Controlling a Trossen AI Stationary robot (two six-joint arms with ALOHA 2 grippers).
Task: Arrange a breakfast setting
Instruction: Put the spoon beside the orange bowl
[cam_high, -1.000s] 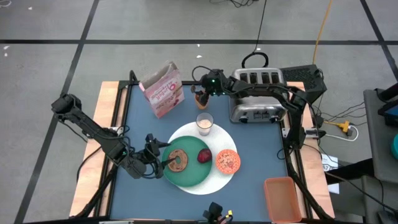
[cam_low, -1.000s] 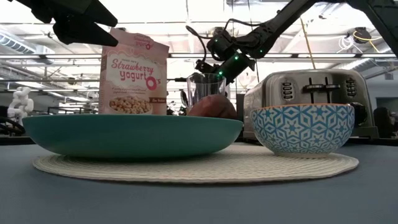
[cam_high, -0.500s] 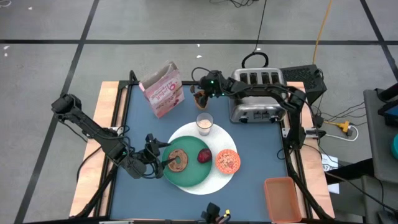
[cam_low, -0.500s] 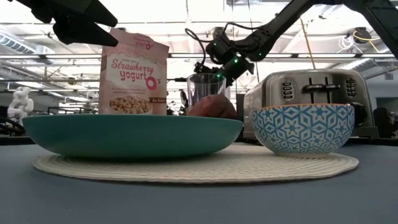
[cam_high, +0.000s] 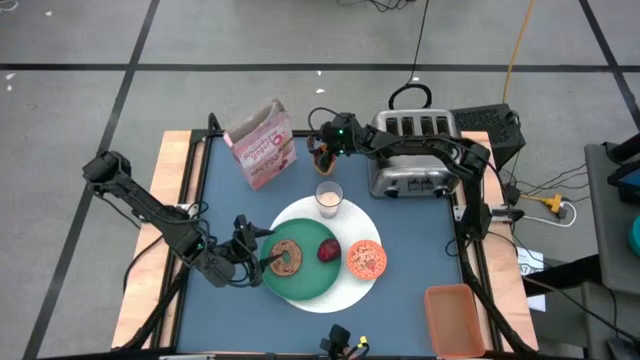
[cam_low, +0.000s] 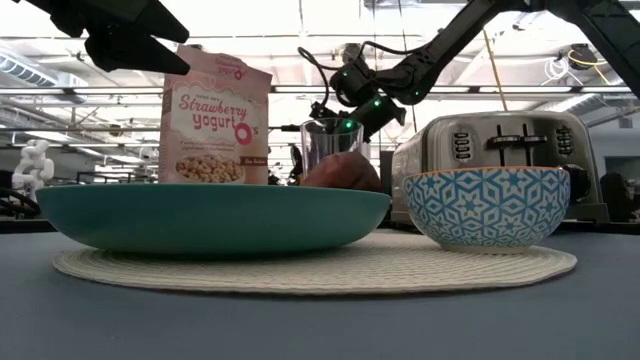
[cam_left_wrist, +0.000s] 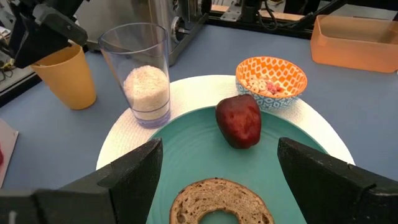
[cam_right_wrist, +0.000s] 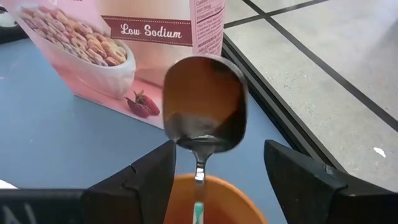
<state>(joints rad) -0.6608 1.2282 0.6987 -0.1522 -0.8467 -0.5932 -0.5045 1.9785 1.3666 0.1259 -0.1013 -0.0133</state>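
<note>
The green plate (cam_high: 310, 282) lies on the white round mat (cam_high: 345, 300) and carries the bagel (cam_high: 288, 257) and the dark red fruit (cam_high: 328, 250). The orange patterned bowl (cam_high: 366, 259) and the milk glass (cam_high: 329, 198) stand on the mat's edge. The pink cereal box (cam_high: 262, 145) stands at the far left. My left gripper (cam_high: 262, 255) is open, level at the plate's left rim, with the bagel (cam_left_wrist: 221, 202) ahead between its fingers. My right gripper (cam_high: 323, 147) is open over the orange cup (cam_high: 322, 160). The metal spoon (cam_right_wrist: 202, 102) stands in the cup (cam_right_wrist: 211, 199), handle down, bowl up.
The silver toaster (cam_high: 415, 155) stands at the far right, under my right arm. The orange bin (cam_high: 455, 318) sits at the near right corner. Bare blue table (cam_high: 230, 210) lies between the cereal box and the plate.
My right gripper has shifted a little toward the table's left above the orange cup. The plate, mat, bowl and glass have stayed where they were.
</note>
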